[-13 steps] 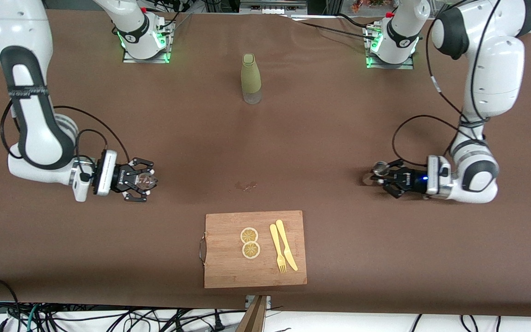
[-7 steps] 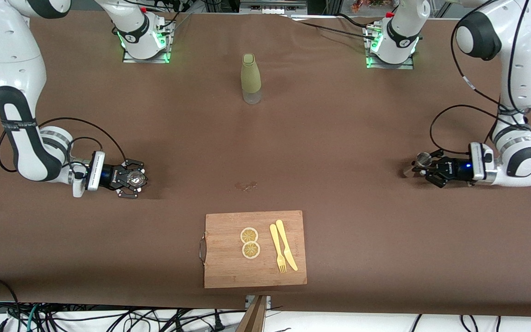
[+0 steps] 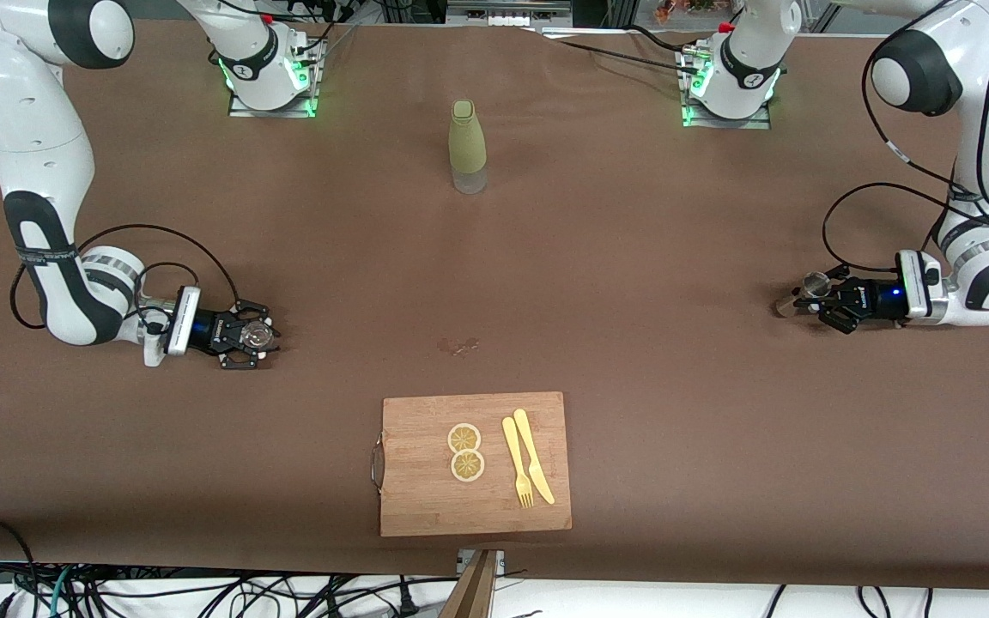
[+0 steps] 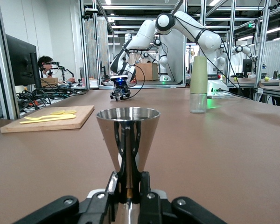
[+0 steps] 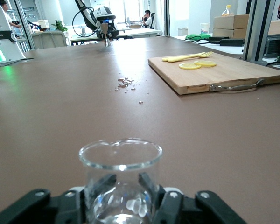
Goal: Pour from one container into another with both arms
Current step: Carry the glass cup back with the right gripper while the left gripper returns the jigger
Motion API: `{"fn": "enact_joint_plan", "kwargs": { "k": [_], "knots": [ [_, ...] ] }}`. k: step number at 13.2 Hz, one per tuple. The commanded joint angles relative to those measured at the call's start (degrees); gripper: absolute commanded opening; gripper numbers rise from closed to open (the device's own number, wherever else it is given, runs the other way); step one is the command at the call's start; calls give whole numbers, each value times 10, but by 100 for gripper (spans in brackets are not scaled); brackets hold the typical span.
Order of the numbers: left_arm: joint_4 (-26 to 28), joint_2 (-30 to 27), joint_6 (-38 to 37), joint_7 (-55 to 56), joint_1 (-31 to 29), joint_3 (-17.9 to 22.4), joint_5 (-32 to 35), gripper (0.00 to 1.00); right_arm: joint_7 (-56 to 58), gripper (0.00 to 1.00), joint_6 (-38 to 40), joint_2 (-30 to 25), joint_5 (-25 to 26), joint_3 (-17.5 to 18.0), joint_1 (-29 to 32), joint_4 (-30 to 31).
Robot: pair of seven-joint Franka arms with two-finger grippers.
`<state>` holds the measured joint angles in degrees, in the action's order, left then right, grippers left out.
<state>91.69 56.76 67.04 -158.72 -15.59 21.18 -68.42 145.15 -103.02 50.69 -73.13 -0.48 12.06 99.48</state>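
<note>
My left gripper (image 3: 814, 296), low at the left arm's end of the table, pinches the waist of a steel jigger (image 4: 128, 135); it is stiff, light and slick, so the narrow waist is the sure hold. My right gripper (image 3: 256, 336), at the right arm's end, cradles a small glass beaker (image 5: 120, 179). I can't tell whether the fingers grip it or stand slack. Being fragile and smooth, it wants a low, gentle hold.

My front camera sits high, looking down across the counter (image 3: 632, 283) toward both bases. Each wrist camera rides low, just above the counter, looking out level past its own end effector. All three views share the cutting board (image 3: 475, 463) (image 4: 49, 119) (image 5: 219, 72) and the counter's middle.
</note>
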Motion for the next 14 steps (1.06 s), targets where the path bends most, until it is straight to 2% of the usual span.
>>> {"fn": "enact_joint_plan", "kwargs": {
  "k": [1, 4, 5, 6, 7, 10, 14],
  "knots": [
    [4, 19, -11, -115, -5, -1, 22, 0, 11, 100, 23, 5, -2, 8, 24, -10],
    [2, 28, -7, -116, -7, -1, 22, 0, 3, 100, 55, 2, 18, 0, 36, -9],
    [0, 32, -4, -115, -7, -1, 22, 17, 2, 100, 64, 1, 25, -4, 37, -9],
    [-4, 34, -2, -115, -6, -1, 22, 87, 1, 100, 77, 1, 28, -12, 37, -8],
    [-5, 34, 3, -105, -6, -1, 22, 100, 0, 100, 91, 1, 29, -20, 37, -6],
    [-28, 28, 25, 8, -5, 1, 25, 100, -13, 100, 137, 0, 44, -48, 37, -4],
    [-112, 14, 27, 209, -2, 4, 112, 100, -84, 100, 200, -17, 94, -108, 36, -20]
  ]
}}
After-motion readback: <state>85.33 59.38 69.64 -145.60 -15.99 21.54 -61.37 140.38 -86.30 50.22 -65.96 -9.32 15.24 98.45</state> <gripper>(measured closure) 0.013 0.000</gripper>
